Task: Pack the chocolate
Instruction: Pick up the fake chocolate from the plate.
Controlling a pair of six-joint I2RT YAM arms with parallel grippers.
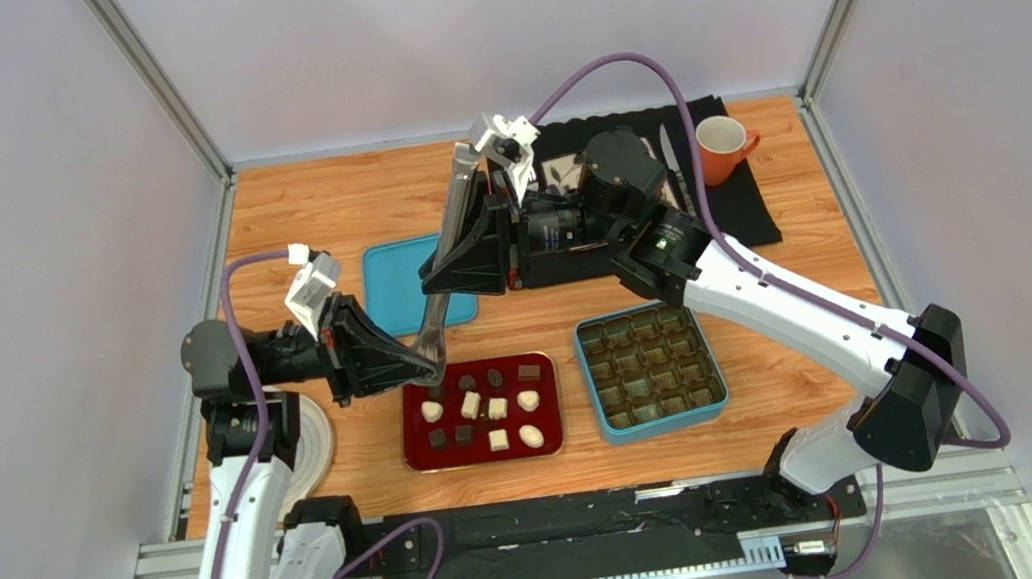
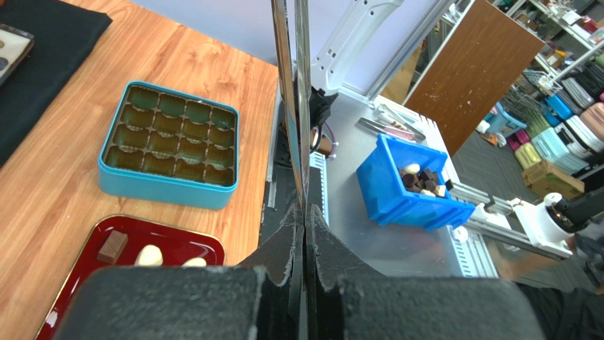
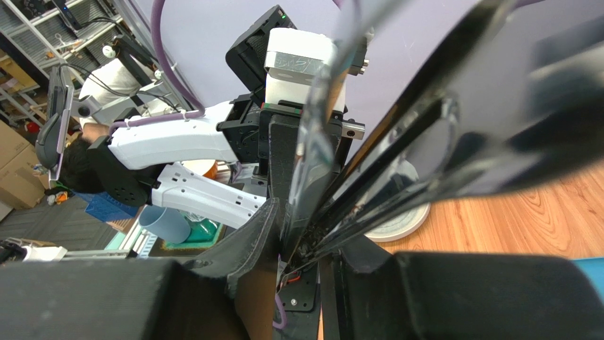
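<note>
Chocolate (image 1: 481,404): brown and cream pieces are lying in loose rows on the red tray (image 1: 417,458), the rows running left to right, just left of the teal box (image 1: 650,366). Left arm is reaching across, its left gripper (image 2: 305,225) pinching tight on long metal tongs (image 2: 292,106) that are slanting away over the tray. Right arm is doubling back, its right gripper (image 3: 306,237) straddling the same tongs. That view is blurred, so I cannot tell whether it is gripping.
</note>
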